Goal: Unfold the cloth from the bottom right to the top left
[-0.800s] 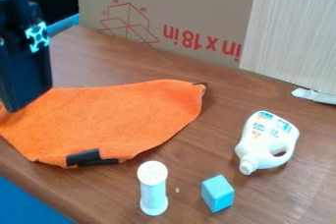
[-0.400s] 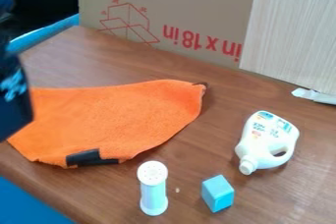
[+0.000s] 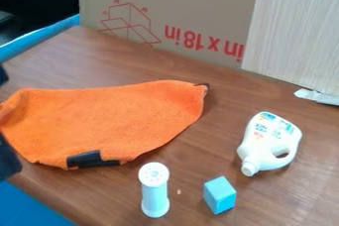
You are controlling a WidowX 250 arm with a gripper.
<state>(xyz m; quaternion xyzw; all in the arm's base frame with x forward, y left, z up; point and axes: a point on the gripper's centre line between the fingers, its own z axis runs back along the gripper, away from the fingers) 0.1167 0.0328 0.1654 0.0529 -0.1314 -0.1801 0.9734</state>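
Part of the black gripper [image 3: 7, 158] shows at the left edge of the camera view, beside the cloth's lower left side. The orange cloth [image 3: 109, 118] lies on the left half of the wooden table, wide and roughly crescent-shaped, with its upper right corner pointing toward the table's middle. A black patch [image 3: 84, 159] is on its bottom edge, and a small dark tip marks its right corner. The cloth's far left end reaches the view's edge.
A white shaker bottle [image 3: 154, 189] and a blue block [image 3: 219, 195] stand in front of the cloth. To the right lies a white jug [image 3: 269, 143]. A cardboard box [image 3: 179, 12] and a pale board [image 3: 295, 31] border the table [image 3: 218, 106] behind.
The arm has moved left and down, mostly out of the view, uncovering the cloth's left part. The cloth's visible shape elsewhere looks the same.
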